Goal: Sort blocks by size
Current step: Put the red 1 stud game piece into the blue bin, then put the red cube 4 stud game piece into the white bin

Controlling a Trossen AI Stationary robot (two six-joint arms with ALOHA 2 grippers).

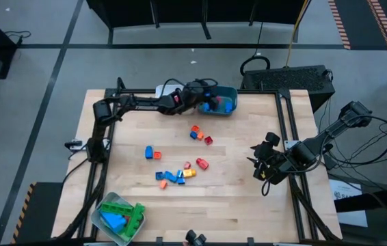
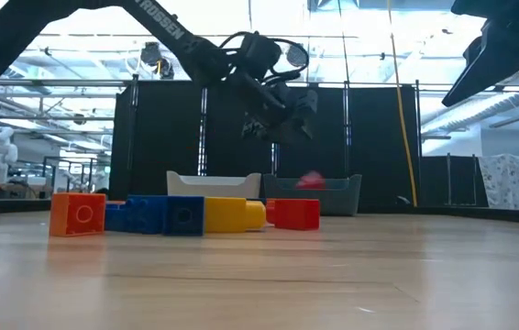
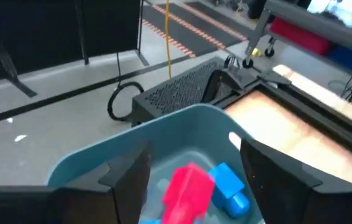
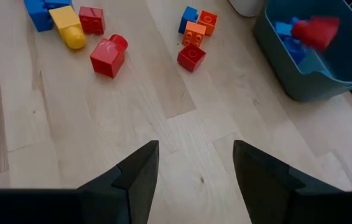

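Overhead, the left claw (image 1: 206,96) hangs open above the teal bin (image 1: 229,109) at upper centre, a red block (image 3: 187,190) loose between its fingers. Right claw (image 1: 260,171) waits open at right. Other blocks (image 1: 176,175) lie mid-desk.

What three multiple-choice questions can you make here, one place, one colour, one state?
1. Where is the left gripper? A over the teal bin; B over the loose blocks; C over the grey bin.
2. What colour is the block between its fingers? A yellow; B red; C green.
3. How is the right gripper? A shut on a block; B open, empty; C out of view.
A: the bin's rim lies under it. B: it shows red. B: bare table shows between its fingers.
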